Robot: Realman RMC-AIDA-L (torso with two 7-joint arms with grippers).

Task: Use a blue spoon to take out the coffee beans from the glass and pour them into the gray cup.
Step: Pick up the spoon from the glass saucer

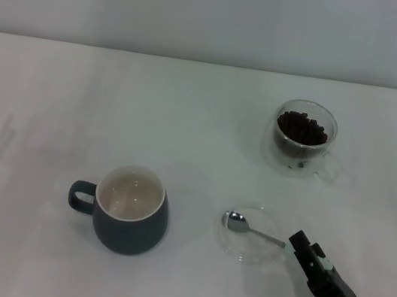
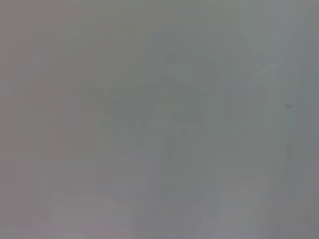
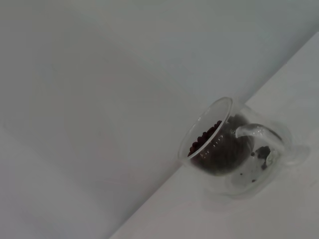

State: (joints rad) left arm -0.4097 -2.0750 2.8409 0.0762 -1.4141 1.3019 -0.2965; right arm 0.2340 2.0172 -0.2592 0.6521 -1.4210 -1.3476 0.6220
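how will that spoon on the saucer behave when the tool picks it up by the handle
The spoon is probably stiff and light: thin metal neck, small bowl. Lying on the smooth glass saucer, it may slide or pivot when nudged. The right tool is at its handle end; the grip is open, not holding the spoon.

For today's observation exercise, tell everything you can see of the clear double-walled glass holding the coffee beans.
The clear double-walled glass stands upright on the white table, far right, beyond the flat clear saucer. Its wide round mouth is open, and a small clear handle sticks out from its side. Dark brown coffee beans fill much of its inner bowl. No gripper touches it, and it stands apart from the other objects.
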